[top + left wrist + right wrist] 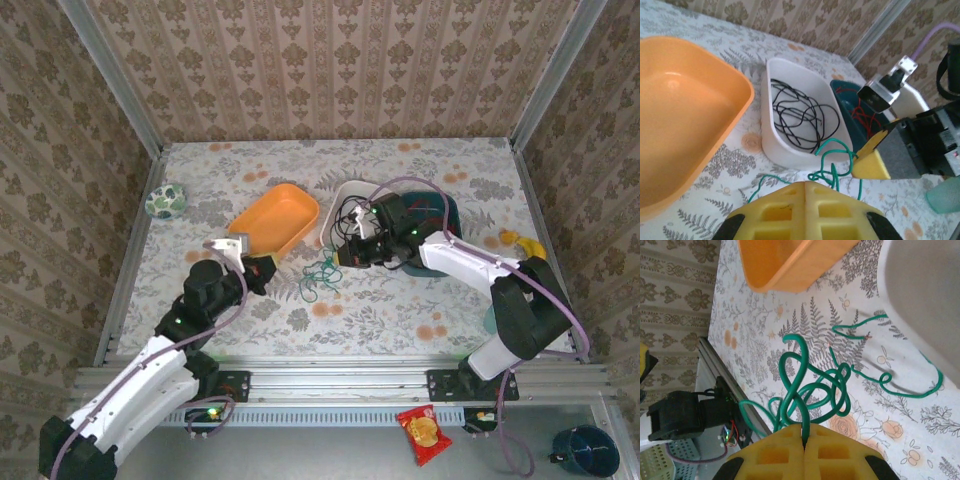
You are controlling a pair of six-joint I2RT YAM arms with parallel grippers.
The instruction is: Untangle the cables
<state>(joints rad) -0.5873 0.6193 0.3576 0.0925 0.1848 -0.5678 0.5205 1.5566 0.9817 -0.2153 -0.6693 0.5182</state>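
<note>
The right fingers (803,432) clamp the thin green cable (810,385), probably to help work its knot loose above the floral worktop (765,330); the thin black cable (800,117) lies sorted in the white oblong tub (795,155), and the left fingers (805,186) are pressed together, apparently empty

Bright, even, soft-shadowed light; wrist views slightly soft, near yellow jaws blurred.
</note>
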